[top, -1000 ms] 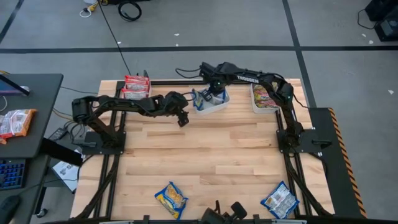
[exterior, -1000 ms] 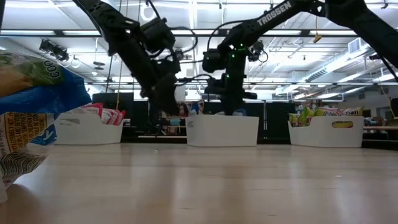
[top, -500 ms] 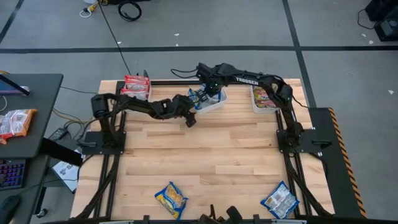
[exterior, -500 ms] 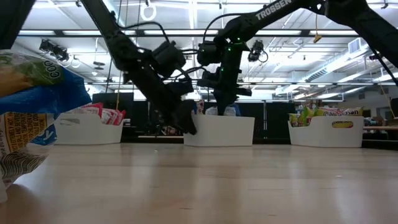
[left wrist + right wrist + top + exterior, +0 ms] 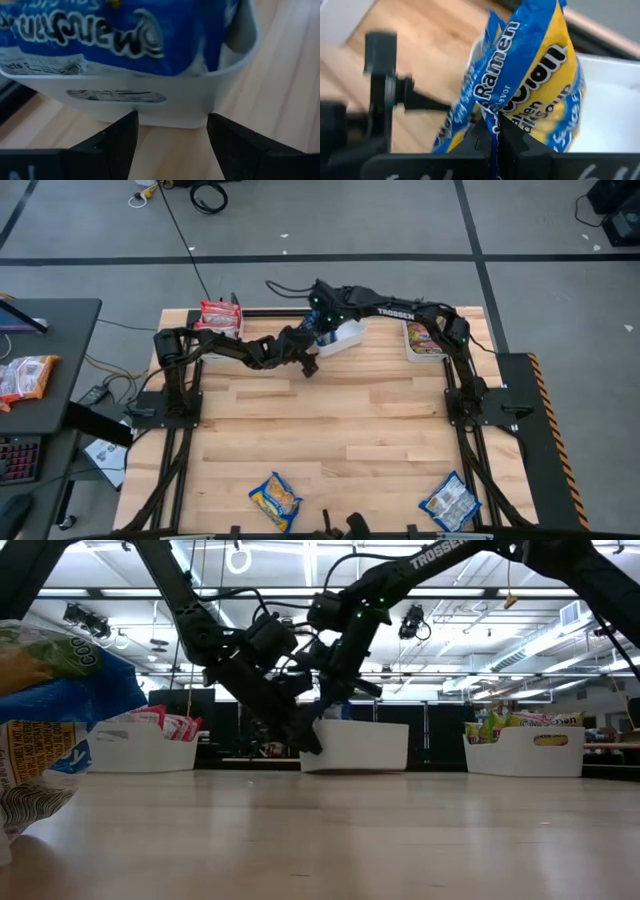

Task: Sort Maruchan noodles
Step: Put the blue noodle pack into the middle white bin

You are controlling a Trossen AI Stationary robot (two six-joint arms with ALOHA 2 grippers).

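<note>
Even, bright overhead light fills the high view, with only soft shadows under the arms. In the low view, ceiling strip lights (image 5: pixel 300 562) glare at the upper centre, and the packet (image 5: pixel 45 720) at the left edge is blurred. Both wrist views are soft with close-range blur.

Two arms (image 5: pixel 250 650) over tilted middle bin (image 5: pixel 355 745)

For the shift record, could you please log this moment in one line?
right gripper: shut on blue-yellow ramen packet | left gripper: open, at middle white bin
</note>
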